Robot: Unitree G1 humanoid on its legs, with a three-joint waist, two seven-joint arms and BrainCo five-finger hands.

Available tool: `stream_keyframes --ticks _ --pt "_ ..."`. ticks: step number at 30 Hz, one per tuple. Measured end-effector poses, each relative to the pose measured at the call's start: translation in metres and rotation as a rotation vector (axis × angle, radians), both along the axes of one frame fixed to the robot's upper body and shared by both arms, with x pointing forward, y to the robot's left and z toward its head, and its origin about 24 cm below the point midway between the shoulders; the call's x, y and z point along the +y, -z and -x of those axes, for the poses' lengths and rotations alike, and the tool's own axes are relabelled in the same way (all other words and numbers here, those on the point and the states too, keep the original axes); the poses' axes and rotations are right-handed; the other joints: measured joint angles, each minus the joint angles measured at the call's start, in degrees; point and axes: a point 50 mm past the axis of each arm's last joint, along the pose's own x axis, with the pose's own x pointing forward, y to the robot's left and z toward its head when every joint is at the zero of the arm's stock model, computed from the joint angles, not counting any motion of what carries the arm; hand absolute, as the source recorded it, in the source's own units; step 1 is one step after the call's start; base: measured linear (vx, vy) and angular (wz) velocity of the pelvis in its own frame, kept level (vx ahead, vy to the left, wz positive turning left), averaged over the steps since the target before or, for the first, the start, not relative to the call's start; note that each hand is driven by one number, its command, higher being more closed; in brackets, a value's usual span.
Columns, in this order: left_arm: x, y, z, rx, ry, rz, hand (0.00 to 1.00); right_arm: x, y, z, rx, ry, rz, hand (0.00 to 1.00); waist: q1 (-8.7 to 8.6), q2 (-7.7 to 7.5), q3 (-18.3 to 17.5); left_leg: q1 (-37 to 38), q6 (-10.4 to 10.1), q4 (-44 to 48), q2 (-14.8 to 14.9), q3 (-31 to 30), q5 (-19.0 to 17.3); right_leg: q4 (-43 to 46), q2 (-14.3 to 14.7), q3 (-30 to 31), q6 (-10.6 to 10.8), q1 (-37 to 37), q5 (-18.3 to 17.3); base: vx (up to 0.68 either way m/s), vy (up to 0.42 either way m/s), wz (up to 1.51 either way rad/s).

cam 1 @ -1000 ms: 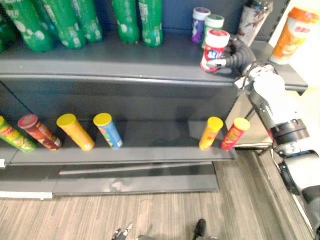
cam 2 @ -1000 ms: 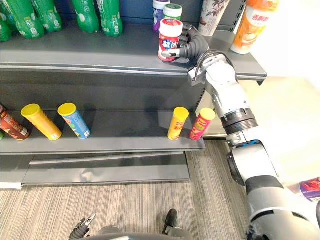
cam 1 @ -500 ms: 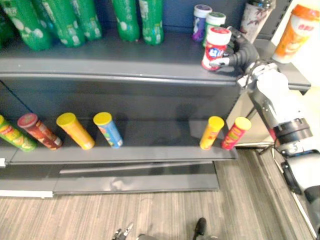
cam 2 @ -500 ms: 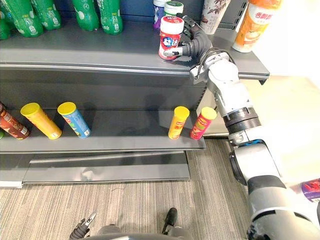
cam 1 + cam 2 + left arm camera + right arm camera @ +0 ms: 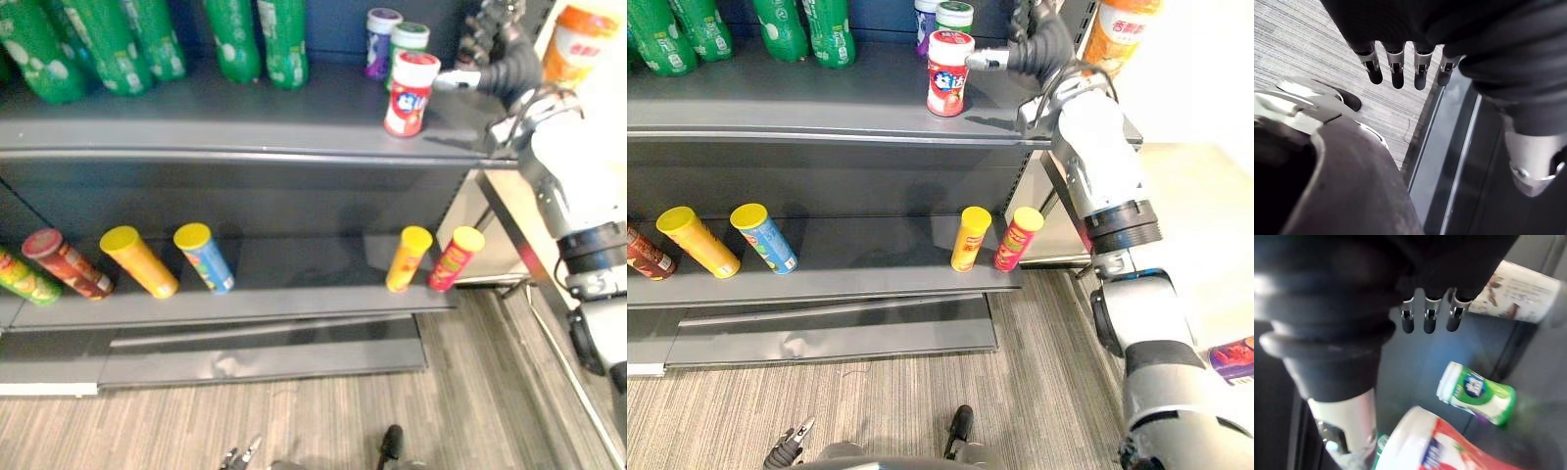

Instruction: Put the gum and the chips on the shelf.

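The red-and-white gum jar [image 5: 409,93] stands upright near the front edge of the top shelf [image 5: 245,122], also seen in the right wrist view [image 5: 1435,445]. My right hand [image 5: 502,61] hovers just right of and above it, open, fingers [image 5: 1429,318] straight, with the thumb tip close by the jar's lid. A green gum jar [image 5: 1476,392] and a purple one [image 5: 380,41] stand behind it. A yellow chips can [image 5: 409,257] and a red one [image 5: 456,257] stand on the lower shelf's right end. My left hand [image 5: 1396,68] hangs open over the floor.
Green bottles [image 5: 250,39] line the back of the top shelf. An orange cup [image 5: 578,44] and a patterned container [image 5: 1520,291] stand at its right end. More chips cans [image 5: 201,257] stand on the lower shelf's left half. Striped floor lies in front.
My right hand has let go of the red gum jar and lifted up and to the right. The jar stays standing on the top shelf.
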Motion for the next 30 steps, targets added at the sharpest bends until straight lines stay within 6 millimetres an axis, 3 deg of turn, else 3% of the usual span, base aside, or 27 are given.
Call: stream_keyframes --ticks 10,16,19,23,26,27,29,30 --pt "0.0 0.0 0.003 0.0 -0.002 -0.004 0.0 -0.005 -0.062 0.039 -0.269 -0.044 -0.097 0.0 -0.42 0.0 0.0 0.88 -0.35 -0.19 0.82 1.21 -0.22 0.0 0.89 0.69 -0.09 -0.18 -0.1 0.02 0.003 -0.05" --pt "0.001 0.0 0.003 -0.005 -0.004 -0.008 0.0 -0.004 -0.081 0.062 -0.397 -0.111 -0.193 0.0 -1.53 -0.06 -0.05 0.92 -0.38 -0.53 0.78 2.57 -0.23 0.01 1.11 1.95 -0.18 -1.14 0.01 0.02 0.008 -0.11" --pt "0.001 0.0 0.002 -0.01 -0.005 -0.012 0.0 -0.023 -0.081 0.079 -0.494 -0.091 -0.286 0.0 -1.75 -0.14 -0.14 1.15 -0.38 -0.68 0.85 2.67 -0.24 0.03 1.27 2.06 -0.28 -1.05 0.09 0.04 0.009 -0.02" --pt "0.002 0.0 0.006 -0.004 -0.012 -0.016 0.0 -0.049 -0.044 0.094 -0.521 -0.039 -0.35 0.0 -2.19 -0.22 -0.31 1.5 -0.37 -0.85 0.69 3.2 -0.25 0.11 1.24 2.57 -0.27 -1.04 0.1 0.02 0.012 -0.07" --pt "0.002 0.003 0.014 0.022 -0.031 -0.013 0.0 -0.055 0.0 0.099 -0.486 -0.03 -0.438 0.0 -3.38 -0.02 -0.49 1.93 -0.39 -0.85 0.81 4.59 -0.44 0.04 1.62 3.68 -0.24 -1.08 0.07 0.0 0.001 -0.2" --pt "0.001 0.003 0.016 0.028 -0.036 -0.012 0.0 -0.056 0.028 0.103 -0.452 -0.023 -0.49 0.0 -4.27 0.21 -0.73 2.04 -0.37 -0.84 0.83 4.88 -0.49 0.03 1.69 3.93 -0.21 -1.12 0.04 0.0 -0.004 -0.1" --pt "0.0 0.004 0.019 0.028 -0.039 -0.012 0.0 -0.055 0.057 0.105 -0.39 -0.017 -0.535 0.0 -4.77 0.59 -1.14 2.29 -0.33 -0.84 0.83 5.49 -0.61 0.02 1.81 4.52 0.01 -1.23 -0.12 0.0 0.001 -0.17" --pt "-0.002 0.004 0.021 0.024 -0.042 -0.01 0.0 -0.055 0.082 0.107 -0.319 -0.004 -0.562 0.0 -4.78 0.96 -1.38 2.8 -0.35 -0.84 0.81 6.18 -0.77 0.01 1.96 5.16 -0.05 -1.16 -0.14 0.01 0.008 -0.21"
